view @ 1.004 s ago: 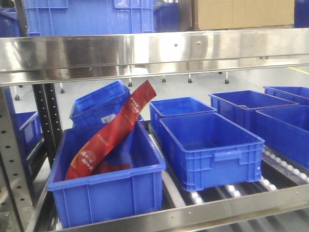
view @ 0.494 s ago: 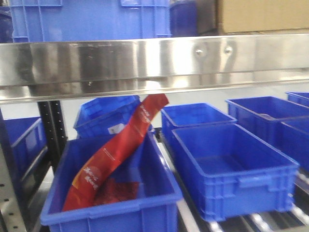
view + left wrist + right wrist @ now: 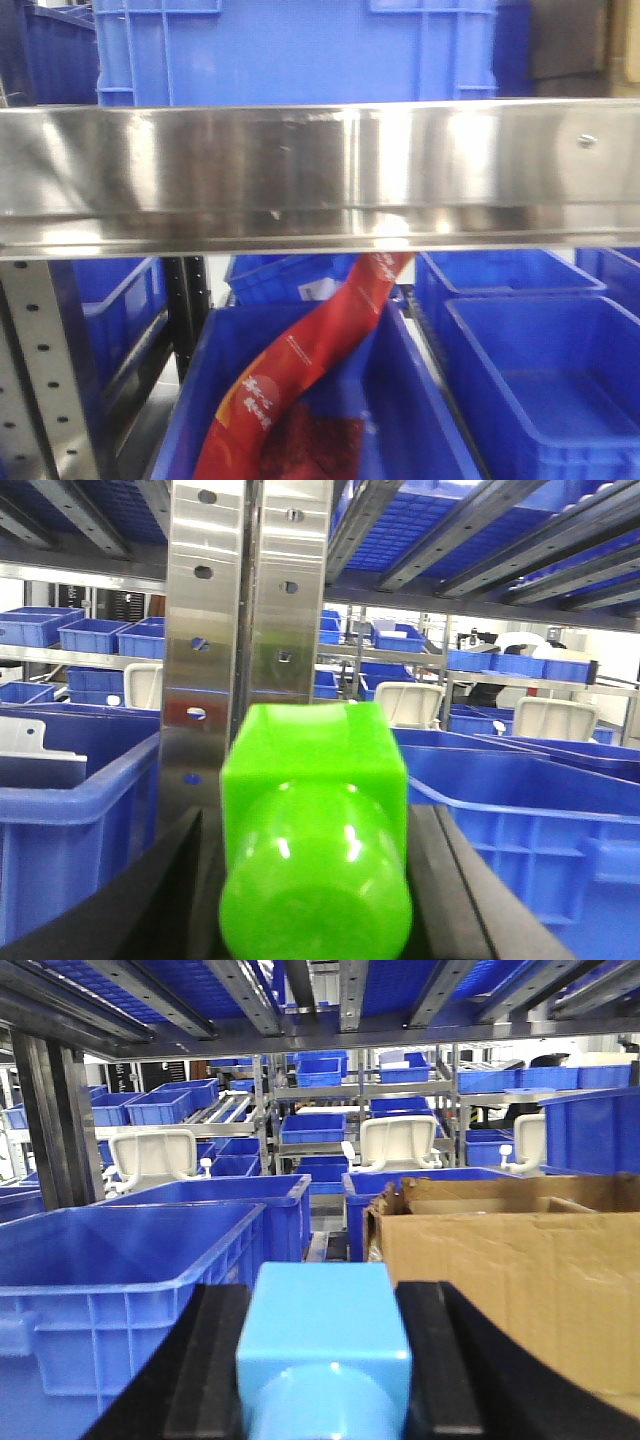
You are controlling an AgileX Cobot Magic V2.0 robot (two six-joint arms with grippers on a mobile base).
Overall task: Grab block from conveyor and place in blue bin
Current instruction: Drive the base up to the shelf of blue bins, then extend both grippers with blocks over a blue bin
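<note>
So the front camera is mostly blocked by a shiny steel shelf beam [image 3: 320,170] running right across the middle, with a big top bin [image 3: 300,50] sitting on the shelf above it and a perforated post [image 3: 40,370] down the left. Under the beam there's a front bin [image 3: 425,400] with a long red packet [image 3: 310,370] leaning up out of it, its top end hidden behind the beam, and a neighbour bin [image 3: 530,305] just beside it on the right. That view shows neither arm at all, you only get those from the wrist cams. On the left wrist cam, the left claw [image 3: 312,818] is pinching a green block [image 3: 315,780], with its dark fingers [image 3: 170,890] pressed against both sides. A steel upright [image 3: 250,630] with holes stands dead ahead of it, right in the way, with a left-hand blue bin [image 3: 70,820] and a right-hand blue bin [image 3: 520,820] on either side. On the right wrist cam, the right claw [image 3: 322,1288] is closed on a light blue block [image 3: 323,1350] the same way, black fingers [image 3: 200,1360] snug on each side. Ahead of it there's a near blue bin [image 3: 120,1290] to the left and an open cardboard box [image 3: 500,1280] to the right, with more racks of blue bins far behind. Can't tell which bin is the target one.
</note>
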